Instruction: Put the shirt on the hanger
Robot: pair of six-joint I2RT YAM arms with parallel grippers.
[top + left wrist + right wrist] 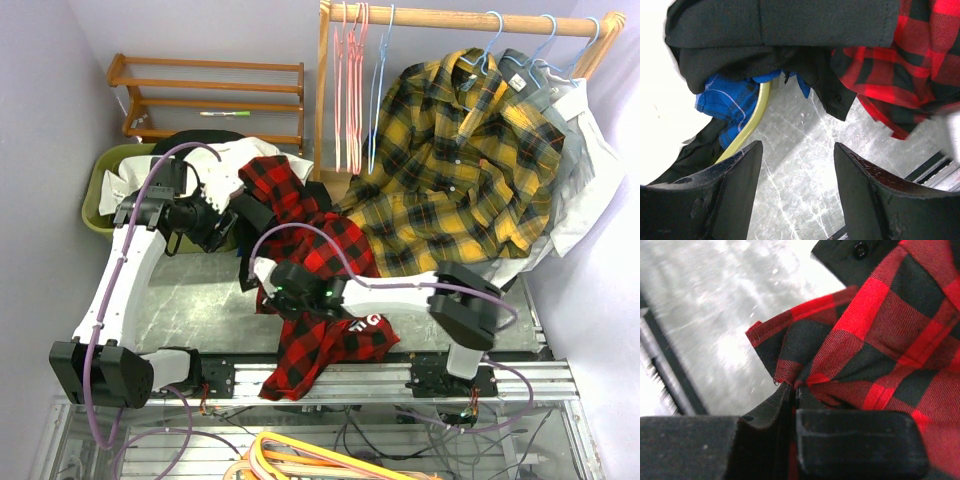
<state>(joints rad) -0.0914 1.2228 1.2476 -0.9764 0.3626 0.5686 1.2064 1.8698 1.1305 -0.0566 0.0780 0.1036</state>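
Note:
The red-and-black plaid shirt (322, 250) trails from the green basket across the grey table to the front rail, with white letters near its lower end. My right gripper (270, 283) is shut on a bunched edge of it, seen close in the right wrist view (797, 390), where the shirt (880, 335) fills the right side. My left gripper (228, 225) is open and empty by the basket; in its view (797, 147) bare table lies between the jaws and the shirt (900, 75) lies at the upper right. The empty light-blue hanger (378, 95) hangs on the rack.
A green basket (100, 185) at the left holds white, black and blue clothes; its rim (752, 120) is by my left finger. A wooden rack (480, 18) carries pink hangers (350, 80), a yellow plaid shirt (460, 150) and a white shirt (595, 160). A wooden shelf (205, 95) stands behind.

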